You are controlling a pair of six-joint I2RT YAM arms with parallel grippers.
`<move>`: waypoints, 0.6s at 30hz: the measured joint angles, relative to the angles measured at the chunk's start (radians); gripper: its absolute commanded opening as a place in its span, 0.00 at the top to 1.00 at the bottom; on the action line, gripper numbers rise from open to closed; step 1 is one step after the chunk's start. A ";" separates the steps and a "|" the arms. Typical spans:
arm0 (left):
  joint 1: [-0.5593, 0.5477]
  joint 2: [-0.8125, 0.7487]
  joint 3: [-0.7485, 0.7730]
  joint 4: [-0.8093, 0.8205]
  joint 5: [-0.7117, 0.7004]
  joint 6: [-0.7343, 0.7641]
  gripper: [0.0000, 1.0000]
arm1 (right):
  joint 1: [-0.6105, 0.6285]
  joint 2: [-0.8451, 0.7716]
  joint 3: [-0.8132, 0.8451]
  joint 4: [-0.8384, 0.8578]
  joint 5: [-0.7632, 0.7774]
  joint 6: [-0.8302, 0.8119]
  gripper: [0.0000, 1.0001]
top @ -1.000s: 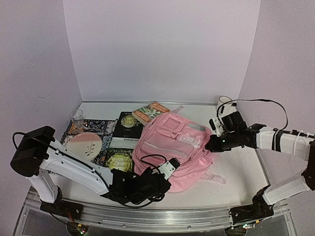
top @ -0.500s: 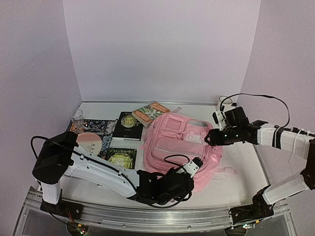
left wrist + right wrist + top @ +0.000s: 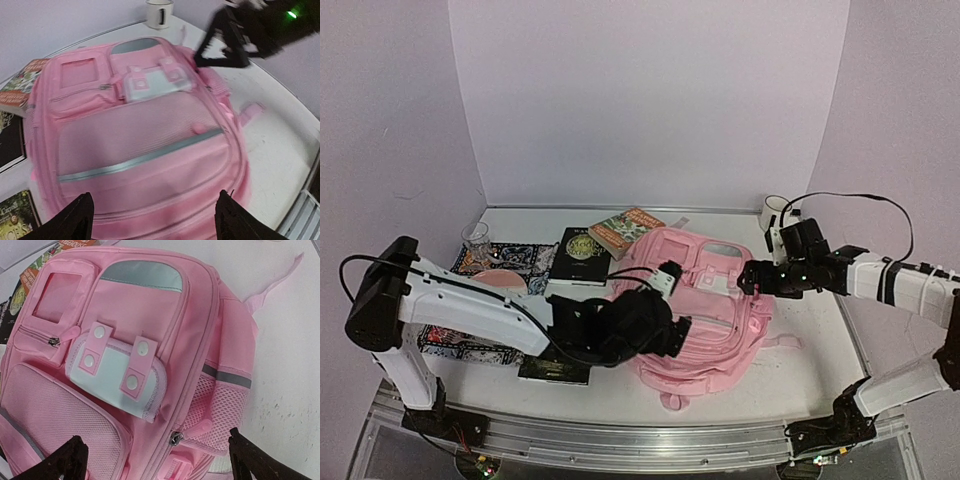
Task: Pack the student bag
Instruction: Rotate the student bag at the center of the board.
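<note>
The student bag (image 3: 710, 305), a big soft pink backpack, lies flat on the table with its front pockets up. In the left wrist view the student bag (image 3: 140, 135) fills the frame, and in the right wrist view its white snap patch (image 3: 112, 372) shows. My left gripper (image 3: 672, 333) hovers over the bag's left half; its jaws (image 3: 154, 216) stand wide apart with nothing between them. At the bag's right edge, by the mesh side pocket, my right gripper (image 3: 750, 278) is open too and holds nothing (image 3: 157, 450).
Left of the bag lie a colourful book (image 3: 625, 228), a black book (image 3: 582, 252) and another book (image 3: 555, 368) partly under my left arm. A patterned cloth (image 3: 510, 262) carries a pink plate (image 3: 500, 280); a glass (image 3: 476, 237) stands behind. A white mug (image 3: 775, 212) sits back right.
Both grippers went from shut to open and let go of the bag. The bag has shifted right and toward the front. My left arm swung from the bag's near edge up over its left side.
</note>
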 measured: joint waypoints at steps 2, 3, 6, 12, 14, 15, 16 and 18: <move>0.075 -0.041 -0.036 -0.020 0.020 -0.035 0.10 | 0.000 0.015 -0.004 0.003 -0.011 0.017 0.02; 0.111 -0.055 -0.054 -0.030 0.031 -0.053 0.09 | -0.001 0.028 -0.007 0.005 -0.021 0.024 0.02; 0.205 -0.078 -0.102 -0.051 0.069 -0.107 0.09 | -0.001 0.079 -0.016 0.027 -0.058 0.045 0.02; 0.300 -0.072 -0.154 -0.093 0.181 -0.191 0.08 | -0.001 0.172 -0.015 0.070 -0.102 0.055 0.02; 0.310 -0.057 -0.154 -0.096 0.217 -0.208 0.10 | -0.001 0.203 -0.009 0.078 -0.108 0.054 0.02; 0.312 -0.045 -0.154 -0.096 0.241 -0.215 0.11 | -0.001 0.218 -0.002 0.077 -0.109 0.053 0.02; 0.312 -0.033 -0.153 -0.095 0.263 -0.221 0.13 | -0.001 0.231 0.007 0.078 -0.109 0.049 0.02; 0.310 -0.003 -0.152 -0.087 0.318 -0.238 0.14 | -0.002 0.256 0.030 0.075 -0.108 0.040 0.02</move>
